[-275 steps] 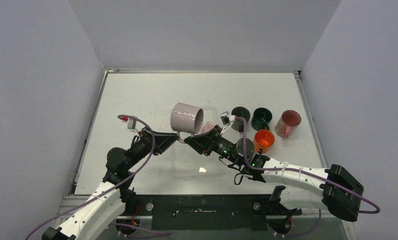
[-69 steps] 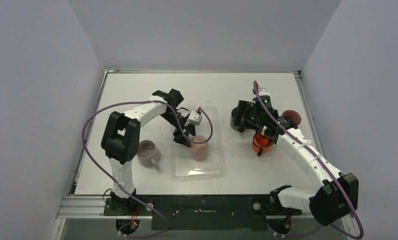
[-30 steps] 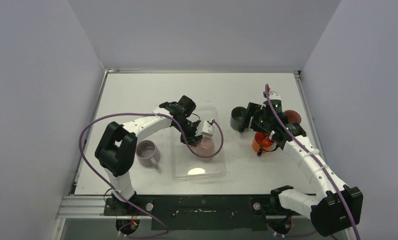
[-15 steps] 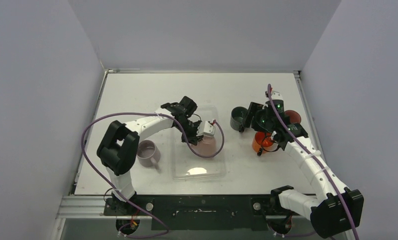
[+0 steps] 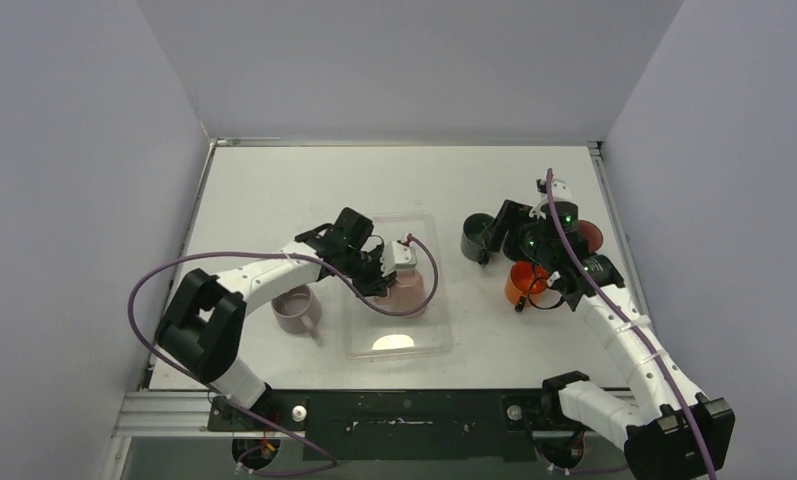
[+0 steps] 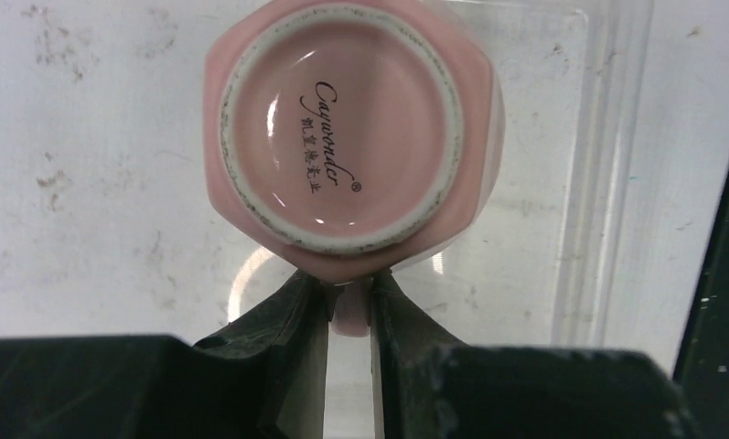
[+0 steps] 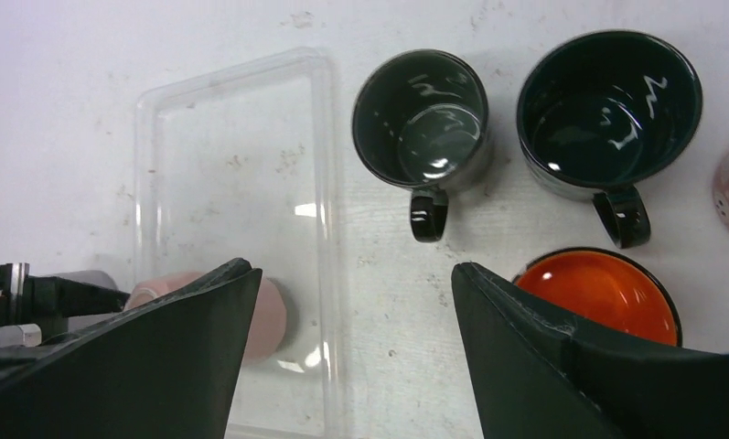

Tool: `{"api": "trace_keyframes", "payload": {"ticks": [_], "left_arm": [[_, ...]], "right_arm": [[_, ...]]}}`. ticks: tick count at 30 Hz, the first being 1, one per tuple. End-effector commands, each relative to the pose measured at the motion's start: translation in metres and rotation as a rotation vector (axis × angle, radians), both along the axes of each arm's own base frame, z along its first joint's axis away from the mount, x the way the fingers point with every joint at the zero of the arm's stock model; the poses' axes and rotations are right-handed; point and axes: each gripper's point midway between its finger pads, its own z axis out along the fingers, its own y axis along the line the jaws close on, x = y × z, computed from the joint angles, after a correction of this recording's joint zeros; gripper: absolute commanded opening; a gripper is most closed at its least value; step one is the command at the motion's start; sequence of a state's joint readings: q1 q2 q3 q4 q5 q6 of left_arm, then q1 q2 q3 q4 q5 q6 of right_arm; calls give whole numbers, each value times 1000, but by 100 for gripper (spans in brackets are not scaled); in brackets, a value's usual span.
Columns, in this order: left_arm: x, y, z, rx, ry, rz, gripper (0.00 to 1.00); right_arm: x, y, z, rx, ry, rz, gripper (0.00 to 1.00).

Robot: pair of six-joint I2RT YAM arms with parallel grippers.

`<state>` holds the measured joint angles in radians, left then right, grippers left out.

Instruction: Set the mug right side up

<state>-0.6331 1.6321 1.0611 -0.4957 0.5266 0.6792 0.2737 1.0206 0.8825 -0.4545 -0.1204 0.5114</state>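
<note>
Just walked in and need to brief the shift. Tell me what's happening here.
The left end effector is shut on the handle of the pink mug over the clear tray. The mug's base faces the wrist camera, so it is not yet right side up. The right end effector hangs open and empty above the orange mug and a dark mug.

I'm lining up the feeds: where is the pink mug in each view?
Top view: pink mug in the middle, over the clear tray.
Left wrist: upper centre, its base facing the camera.
Right wrist: lower left, partly hidden.
Shared landmark: the clear tray, in all three.
</note>
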Motion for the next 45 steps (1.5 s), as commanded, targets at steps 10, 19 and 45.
{"api": "trace_keyframes", "payload": {"ticks": [10,19,45], "left_arm": [[28,-32,185,-626,-149,369,0],[21,-37,319,-997,-115,405,0],[-72,-14,500,-1583,-47,56,0]], "right_arm": [[-7,44,127,324,-413,186,91],[-33,55,196,541,-612,258,95],[-104,155,279,833,-824,696,93]]}}
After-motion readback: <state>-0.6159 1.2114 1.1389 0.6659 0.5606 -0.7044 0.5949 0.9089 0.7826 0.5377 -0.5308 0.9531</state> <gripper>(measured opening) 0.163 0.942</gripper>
